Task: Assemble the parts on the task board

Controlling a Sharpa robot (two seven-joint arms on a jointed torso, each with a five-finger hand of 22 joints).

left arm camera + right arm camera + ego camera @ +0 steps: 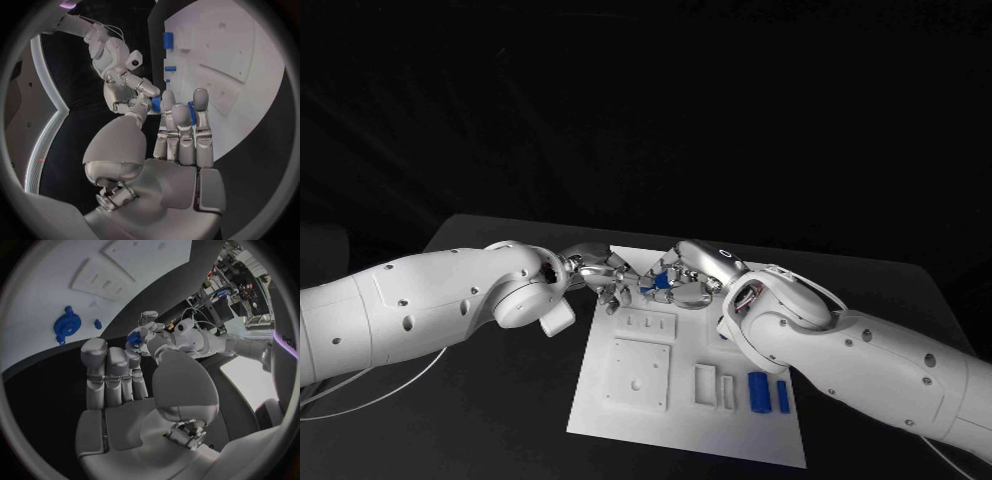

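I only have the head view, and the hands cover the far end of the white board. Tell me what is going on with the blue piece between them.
Observer: In the left wrist view the small blue piece sits between the thumb and fingers of the left hand, and the right hand reaches to it too. I cannot tell which hand bears it.
Operator: Check the board around them.
Observer: The right wrist view shows a round blue part lying on the white plastic task board, free of both hands.
Operator: Report anything next to it.
Observer: A tiny blue peg lies beside it, apart from it.
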